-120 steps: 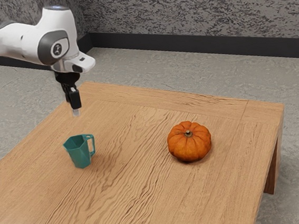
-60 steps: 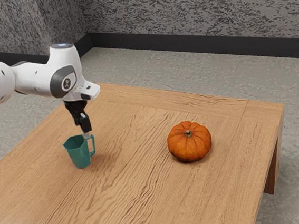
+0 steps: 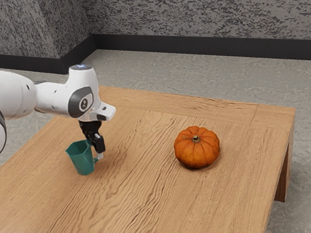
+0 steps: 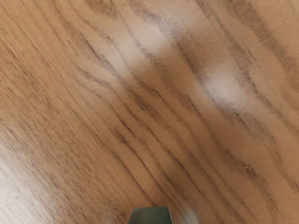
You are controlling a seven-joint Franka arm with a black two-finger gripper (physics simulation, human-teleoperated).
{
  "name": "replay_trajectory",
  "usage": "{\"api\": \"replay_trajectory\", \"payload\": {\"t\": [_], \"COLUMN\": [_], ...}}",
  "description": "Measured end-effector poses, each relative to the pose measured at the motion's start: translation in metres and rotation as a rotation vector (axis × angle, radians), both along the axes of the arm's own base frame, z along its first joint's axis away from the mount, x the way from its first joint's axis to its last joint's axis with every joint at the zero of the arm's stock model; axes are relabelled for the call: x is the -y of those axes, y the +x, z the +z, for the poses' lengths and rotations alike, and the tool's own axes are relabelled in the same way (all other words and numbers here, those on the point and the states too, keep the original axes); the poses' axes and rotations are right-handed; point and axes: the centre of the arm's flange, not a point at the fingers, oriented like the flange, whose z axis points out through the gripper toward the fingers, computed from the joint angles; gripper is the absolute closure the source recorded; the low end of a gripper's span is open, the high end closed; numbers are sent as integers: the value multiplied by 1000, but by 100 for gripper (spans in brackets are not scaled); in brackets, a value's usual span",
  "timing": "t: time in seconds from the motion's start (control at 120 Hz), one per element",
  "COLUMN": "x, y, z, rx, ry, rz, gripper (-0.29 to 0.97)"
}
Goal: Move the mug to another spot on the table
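Mug (image 3: 81, 158) first: a teal one, upright on the wooden table (image 3: 153, 205), toward the exterior view's left, with its handle turned to the exterior view's right. Well apart from it, further to the exterior view's right, sits an orange pumpkin (image 3: 197, 146). The white arm reaches in from the exterior view's left and points its black gripper (image 3: 98, 149) straight down. The tip is right at the mug's handle side, touching the handle or just beside it. From where I stand the jaws read as one dark bar, so I cannot tell whether they are apart or together, nor whether the handle sits between them. In the wrist view the table's (image 4: 140, 93) wood grain runs under the hand. A blurred grey-green sliver (image 4: 150, 215) at the lower edge is the gripper's own fingertip.

I'd judge the step in hand to be the reach and grasp; the mug rests on the wood, not lifted. The next move calls for a firm hold at the handle or rim, then a lift clear of the surface and a carry to a free patch, keeping away from the pumpkin. An off-centre grip could tip the mug.
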Motion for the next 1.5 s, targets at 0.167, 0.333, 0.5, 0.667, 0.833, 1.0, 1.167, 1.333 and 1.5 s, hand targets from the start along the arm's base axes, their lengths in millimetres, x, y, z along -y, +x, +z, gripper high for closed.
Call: {"api": "replay_trajectory", "payload": {"t": [0.167, 0.333, 0.5, 0.667, 0.833, 1.0, 1.167, 1.333, 1.5], "x": [-1, -1, -1, 2, 36, 55, 83, 97, 114], "y": [-1, 0, 0, -5, -4, 3, 34, 48, 58], "z": [-10, -10, 4, 37, 53, 54, 42, 26, 19], "rx": [-13, -11, 0, -38, -124, -161, -166, -179, -178], "ry": [4, 11, 46, 77, 110, 131, 142, 135, 100], "rz": [6, 12, 23, 71, 107, 151, 173, 206, 244], "gripper": [15, 38, 52, 56, 58, 59, 60, 60, 62]}}
